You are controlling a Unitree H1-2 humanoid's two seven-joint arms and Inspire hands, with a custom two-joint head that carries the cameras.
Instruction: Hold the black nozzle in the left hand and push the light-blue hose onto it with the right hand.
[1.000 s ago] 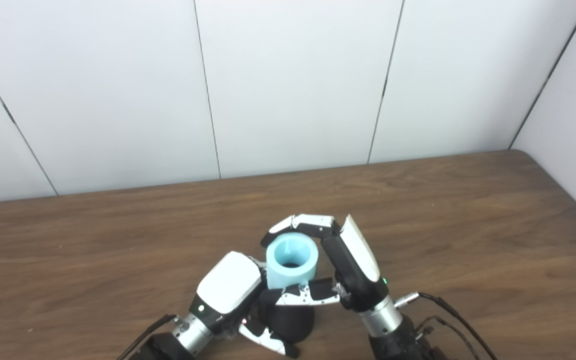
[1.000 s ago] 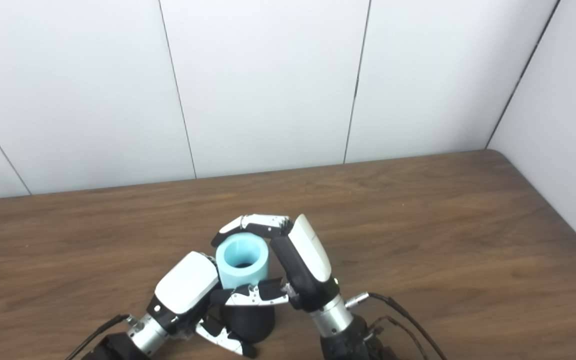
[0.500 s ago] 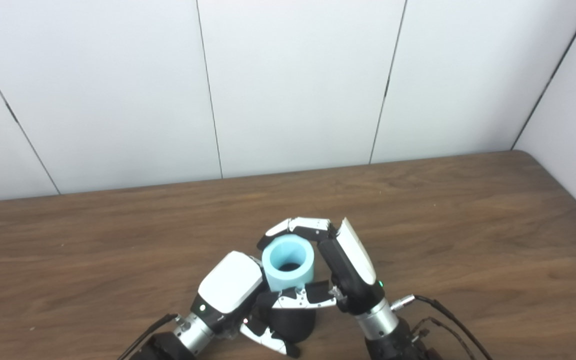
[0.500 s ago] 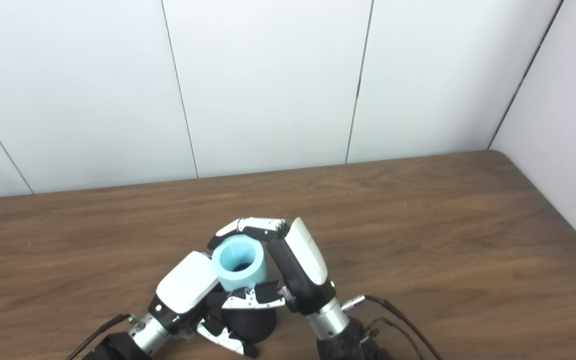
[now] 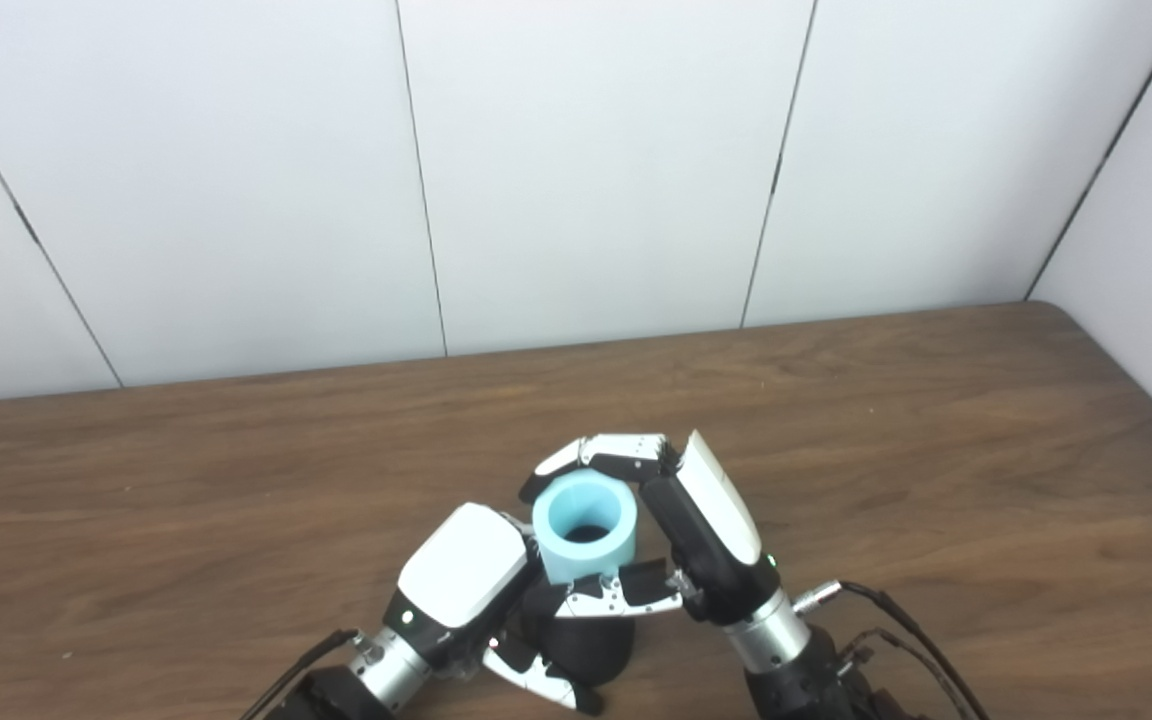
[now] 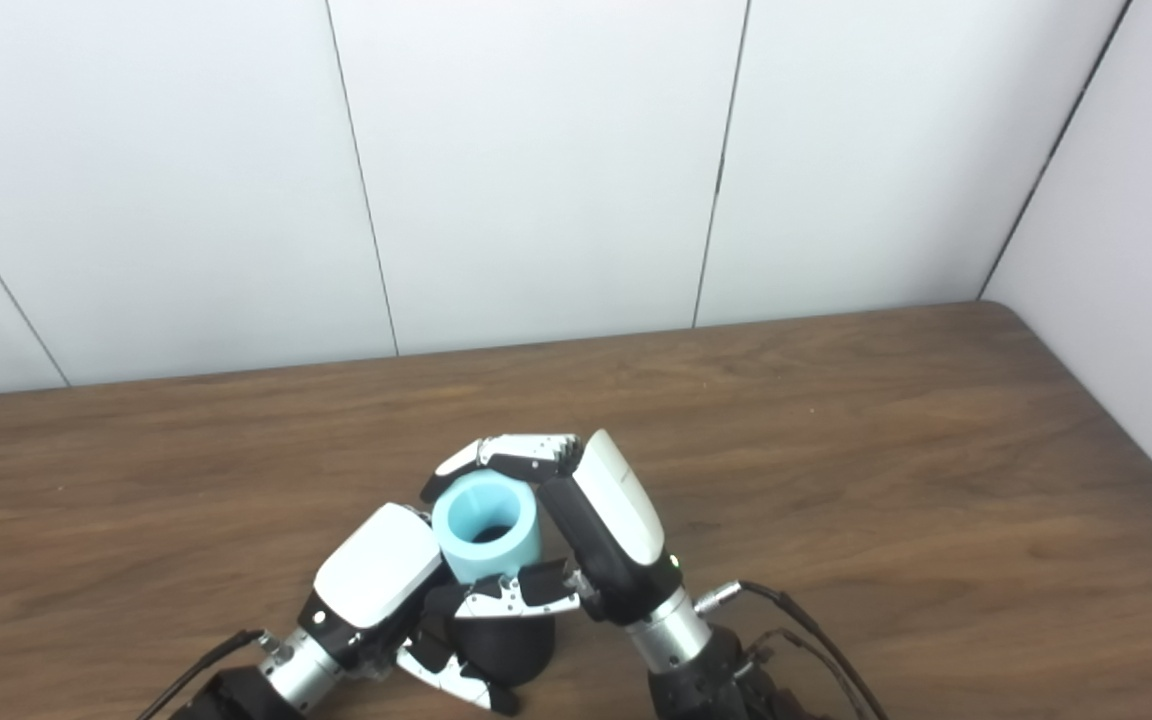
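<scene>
The left hand point(image 5: 464, 580) grips the black nozzle point(image 5: 586, 648) low over the bench point(image 5: 936, 450). The hose point(image 5: 586, 525) stands on it, wrapped by the right hand point(image 5: 706, 530). Pressing straight down, hose square with the nozzle, should seat it best.

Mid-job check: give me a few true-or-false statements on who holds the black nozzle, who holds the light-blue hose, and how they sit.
1. The right hand is shut on the light-blue hose. True.
2. The left hand is open and idle. False: it grips the black nozzle.
3. The hose sits above the nozzle, open end up. True.
4. The hose lies flat on the brown wooden table. False: it is held upright.
</scene>
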